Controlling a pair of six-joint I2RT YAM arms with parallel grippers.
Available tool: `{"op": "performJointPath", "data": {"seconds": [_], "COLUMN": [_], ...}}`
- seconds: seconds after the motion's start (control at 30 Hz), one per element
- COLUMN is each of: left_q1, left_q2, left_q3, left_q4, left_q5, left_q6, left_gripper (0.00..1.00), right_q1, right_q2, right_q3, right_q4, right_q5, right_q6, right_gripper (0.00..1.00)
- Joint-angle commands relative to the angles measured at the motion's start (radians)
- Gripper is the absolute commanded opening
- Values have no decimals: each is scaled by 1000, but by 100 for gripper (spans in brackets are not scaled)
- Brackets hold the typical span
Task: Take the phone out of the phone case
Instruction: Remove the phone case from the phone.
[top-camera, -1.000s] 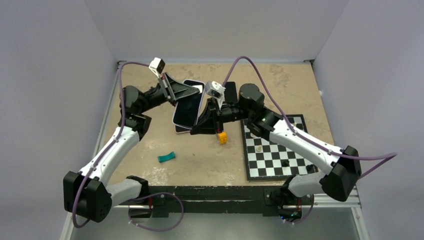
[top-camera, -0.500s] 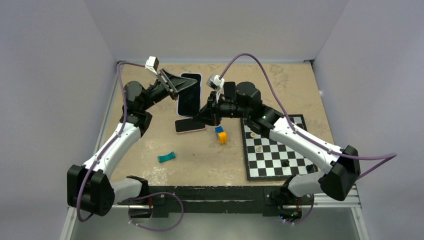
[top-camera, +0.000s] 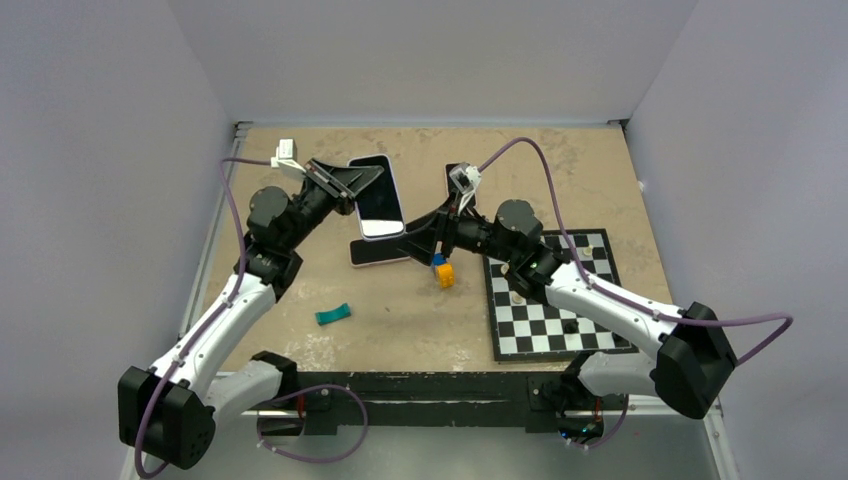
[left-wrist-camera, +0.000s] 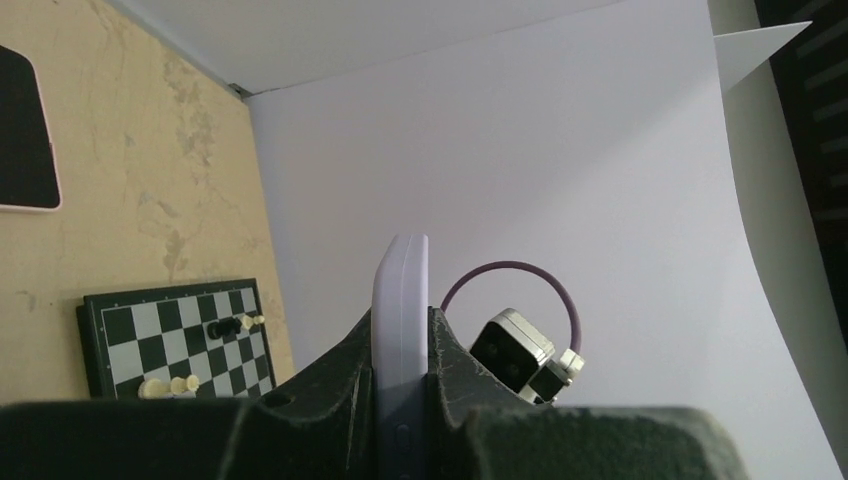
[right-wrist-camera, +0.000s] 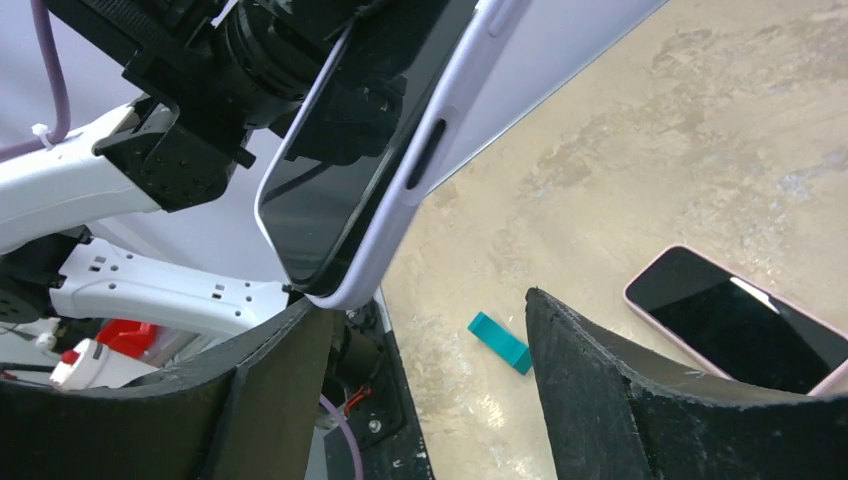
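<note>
My left gripper (top-camera: 352, 184) is shut on a lavender phone case (top-camera: 374, 196), held off the table with its dark face up. In the left wrist view the case (left-wrist-camera: 401, 290) stands edge-on between the fingers of that gripper (left-wrist-camera: 400, 322). In the right wrist view the phone's dark screen (right-wrist-camera: 350, 150) fills the case (right-wrist-camera: 400, 210). My right gripper (top-camera: 427, 231) is open just right of the case's lower end. Its left finger (right-wrist-camera: 290, 350) sits right under the case's corner, and nothing lies between the jaws of that gripper (right-wrist-camera: 425, 305).
A second phone with a pink rim (top-camera: 380, 250) (right-wrist-camera: 740, 335) lies flat on the table below the held case. A yellow and blue block (top-camera: 443, 272) sits beside a chessboard (top-camera: 550, 300) carrying a few pieces. A teal block (top-camera: 333, 314) (right-wrist-camera: 500, 343) lies nearer the front.
My right gripper has opened and drawn back to the right of the case. The left arm has swung the case slightly up and left and turned it.
</note>
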Motion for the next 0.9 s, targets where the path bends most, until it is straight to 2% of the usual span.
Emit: {"op": "performJointPath", "data": {"seconds": [0.0, 0.17, 0.37, 0.5, 0.7, 0.87], "left_q1": [-17, -18, -18, -19, -23, -24], "left_q2": [-36, 1, 41, 60, 56, 57], "left_q3": [-24, -66, -73, -98, -128, -125], "left_q4": [203, 415, 581, 676, 738, 754], "left_q5": [-47, -105, -136, -164, -197, -197], "left_q6": [-99, -151, -186, -219, -219, -249], "left_gripper": [0, 0, 0, 0, 0, 0], "right_q1": [-7, 48, 123, 138, 158, 161], "right_q2": [-15, 0, -5, 11, 34, 32], "right_q3": [-59, -77, -56, -12, 31, 70], "right_q4": [235, 292, 327, 325, 333, 298], "right_q5": [43, 140, 302, 311, 330, 289], "right_q6": [118, 135, 121, 98, 73, -32], "right_gripper": [76, 81, 77, 74, 71, 69]}}
